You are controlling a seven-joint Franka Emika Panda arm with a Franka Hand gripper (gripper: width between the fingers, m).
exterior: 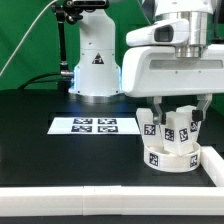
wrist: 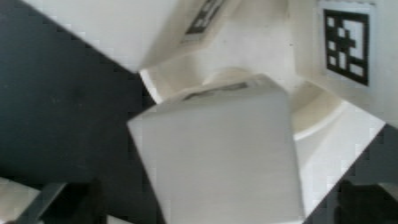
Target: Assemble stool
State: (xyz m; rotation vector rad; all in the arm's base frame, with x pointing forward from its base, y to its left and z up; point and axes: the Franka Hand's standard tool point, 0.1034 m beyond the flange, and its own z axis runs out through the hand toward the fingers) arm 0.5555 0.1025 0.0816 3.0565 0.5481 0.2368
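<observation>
The stool's round white seat (exterior: 168,156) stands on the black table at the exterior view's right, with three tagged white legs (exterior: 150,126) standing up from it. My gripper (exterior: 172,110) hangs straight over the middle leg (exterior: 172,130). In the wrist view this blocky leg (wrist: 214,150) fills the middle, with the seat's curved rim (wrist: 329,115) behind it. My gripper (wrist: 214,208) is open. Its dark fingers (wrist: 39,200) stand on either side of the leg, with gaps between them and it.
The marker board (exterior: 95,126) lies flat on the table at the exterior view's left of the stool. A long white bar (exterior: 90,176) runs along the front edge and another (exterior: 214,166) along the right. The robot's white base (exterior: 95,65) stands at the back.
</observation>
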